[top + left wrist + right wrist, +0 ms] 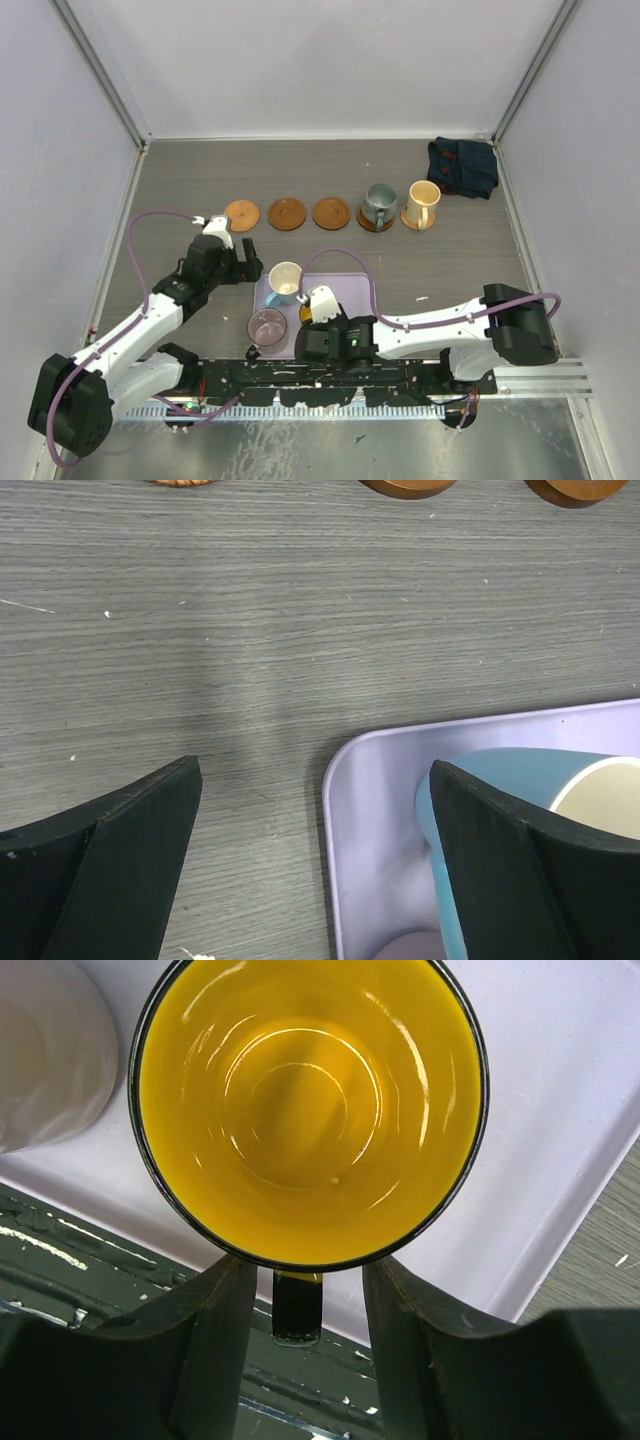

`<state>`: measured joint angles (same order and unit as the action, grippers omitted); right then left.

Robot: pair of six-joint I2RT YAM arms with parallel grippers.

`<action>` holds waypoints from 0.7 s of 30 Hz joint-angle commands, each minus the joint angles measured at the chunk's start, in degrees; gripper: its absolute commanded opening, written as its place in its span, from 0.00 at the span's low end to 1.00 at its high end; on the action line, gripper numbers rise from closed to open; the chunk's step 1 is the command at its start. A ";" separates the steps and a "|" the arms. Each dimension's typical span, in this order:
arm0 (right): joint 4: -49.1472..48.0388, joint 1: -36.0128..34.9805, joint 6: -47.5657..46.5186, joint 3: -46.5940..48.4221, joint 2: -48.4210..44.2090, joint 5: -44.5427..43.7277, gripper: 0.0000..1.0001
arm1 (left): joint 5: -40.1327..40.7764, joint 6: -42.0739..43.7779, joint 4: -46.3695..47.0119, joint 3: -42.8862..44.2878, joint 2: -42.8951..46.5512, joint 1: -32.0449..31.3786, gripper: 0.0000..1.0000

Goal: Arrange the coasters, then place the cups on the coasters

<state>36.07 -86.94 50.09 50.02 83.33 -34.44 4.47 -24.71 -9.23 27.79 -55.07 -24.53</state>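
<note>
Right up against the right wrist lens: two matte black fingers point(215, 1350) of the right gripper point(310, 1280), parted, straddling the short dark handle point(297, 1308) of the orange-yellow cup point(310, 1110). Slim gaps on both sides of that handle, so not clamped on it yet. Glossy yellow inside, concentric rings down the bowl, thin dark rim, perfectly round. Standing in the lavender tray point(560, 1110) close to its edge, smooth plastic with a rounded lip. Pale frosted curve of the purple-grey cup point(45, 1050) at upper left.

Over to the left wrist view: left gripper point(312, 770) spread wide, holding nothing. One wedge-shaped finger at lower left over the grey wood-grain table point(250, 630), the other at lower right in front of the light blue cup point(500, 770), cream-white inside. Rounded tray corner between the two.

From above: light blue cup near centre of frame in the tray, purple-grey cup just below and left of it, orange-yellow cup mostly hidden beneath the right gripper. Across the upper middle, a neat row of five flat round brown coasters point(287, 213), wood-like, darker ringed rims. Three bare on the left of the row, then one under the grey-green metallic cup point(379, 203), and the last under the cream cup point(424, 200). Crumpled dark blue cloth point(463, 166) at upper right.
</note>
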 commanded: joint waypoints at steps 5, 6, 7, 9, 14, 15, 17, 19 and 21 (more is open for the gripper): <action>-3.11 0.61 0.36 -1.29 -0.19 -1.06 0.49 | -0.19 -0.33 4.02 -0.02 -1.13 -0.19 0.98; -3.47 0.88 0.32 -1.47 -0.19 -0.99 0.49 | -0.23 -0.34 4.11 -0.05 -1.36 -0.18 0.98; -3.81 1.03 0.29 -1.61 -0.19 -0.90 0.49 | -0.31 -0.34 4.21 0.04 -1.48 -0.16 0.98; -4.48 1.46 0.08 -1.95 -0.19 -0.65 0.48 | -0.22 -0.34 4.32 0.04 -1.57 -0.16 0.98; -5.89 2.06 -0.71 -1.93 0.37 0.04 0.48 | -0.09 -0.21 4.58 -0.14 -1.83 -0.16 0.98; -6.03 2.22 -0.90 -1.80 0.54 0.11 0.48 | -0.03 -0.17 4.58 -0.08 -1.89 -0.16 0.98; -6.30 2.49 -1.21 -1.77 0.84 0.35 0.48 | -0.15 -0.16 4.66 -0.09 -2.15 -0.16 0.98; -6.66 2.79 -1.51 -1.77 1.10 0.90 0.47 | -0.17 -0.17 4.66 -0.02 -2.23 -0.16 0.98; -7.02 3.10 -1.74 -1.76 1.37 1.54 0.47 | -0.17 -0.17 4.75 -0.03 -2.27 -0.15 0.98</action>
<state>31.42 -84.60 49.32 47.77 84.36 -33.15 4.47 -24.71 -8.34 27.79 -57.30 -24.53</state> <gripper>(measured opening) 0.475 0.980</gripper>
